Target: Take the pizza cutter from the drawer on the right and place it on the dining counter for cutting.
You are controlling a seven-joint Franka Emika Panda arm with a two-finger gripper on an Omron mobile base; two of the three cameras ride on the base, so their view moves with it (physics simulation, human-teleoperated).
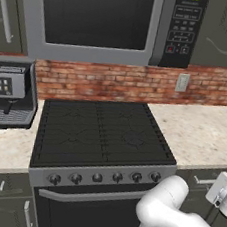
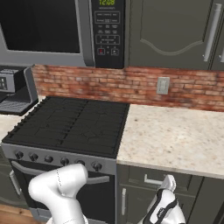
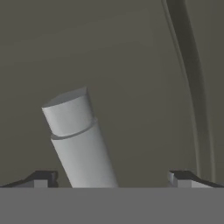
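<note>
Left base view: one black stove [image 1: 103, 134] with six knobs sits under a microwave [image 1: 97, 18]; the coffee machine [image 1: 9, 95] is cut off at the left edge, the arm at the lower right.

Right base view: the tabletop [image 2: 175, 135] runs right of the stove, one drawer [image 2: 153, 179] below it, shut, partly behind the arm.

Hand view: the claw [image 3: 113, 178] stands wide, holding nothing, its two fingertips [image 3: 41, 178] astride a grey bar handle [image 3: 78, 135] (its lower end hidden) on a dark panel. The pizza cutter cannot be made out.

The drawer [image 2: 154, 178] sat shut at the lower right of the right base view, under the speckled worktop, dark grey with a silver handle.
</note>
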